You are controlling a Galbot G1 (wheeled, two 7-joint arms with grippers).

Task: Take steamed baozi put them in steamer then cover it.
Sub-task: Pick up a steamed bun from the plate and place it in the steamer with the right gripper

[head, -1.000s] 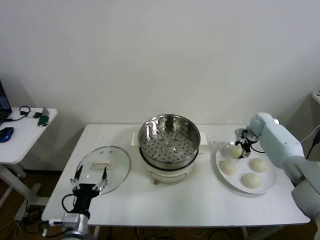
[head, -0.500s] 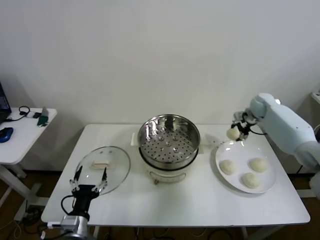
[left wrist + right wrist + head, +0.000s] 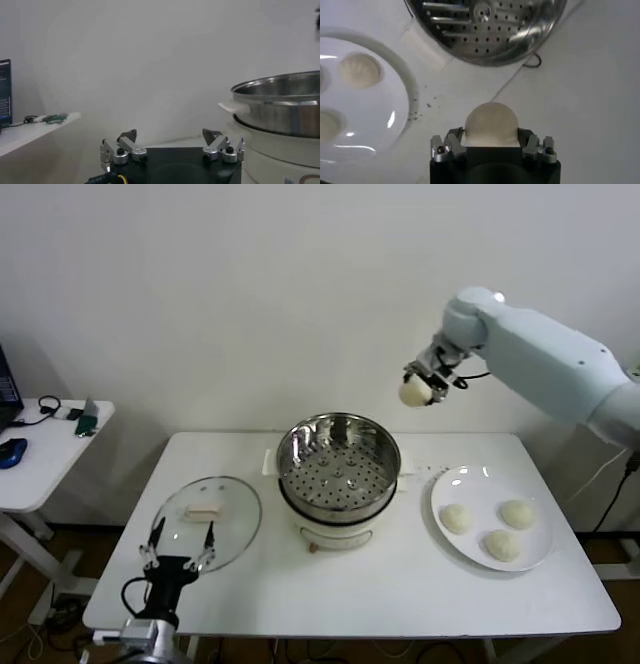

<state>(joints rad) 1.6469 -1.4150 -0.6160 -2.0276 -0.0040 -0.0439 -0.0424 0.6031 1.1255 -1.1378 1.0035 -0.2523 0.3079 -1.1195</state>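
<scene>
My right gripper [image 3: 418, 385] is shut on one cream-white baozi [image 3: 413, 392], held high in the air just right of and above the steamer [image 3: 338, 459]; the held bun also shows in the right wrist view [image 3: 491, 123] between the fingers. The steamer is a shiny steel pot with an empty perforated tray [image 3: 485, 25] on a white base. Three baozi [image 3: 456, 518] lie on the white plate [image 3: 450, 482] at the right. The glass cover [image 3: 210, 522] with its cream handle lies on the table at the left. My left gripper [image 3: 180, 541] is open and empty, at the cover's near edge.
A white side table [image 3: 45, 446] with a mouse, cables and a small device stands at the far left. The steamer's side [image 3: 280, 112] rises just beside the left gripper in the left wrist view. A white wall stands behind the table.
My right gripper has lifted one baozi off the plate and carried it up and to the left, toward the steamer. The left arm has not moved.
</scene>
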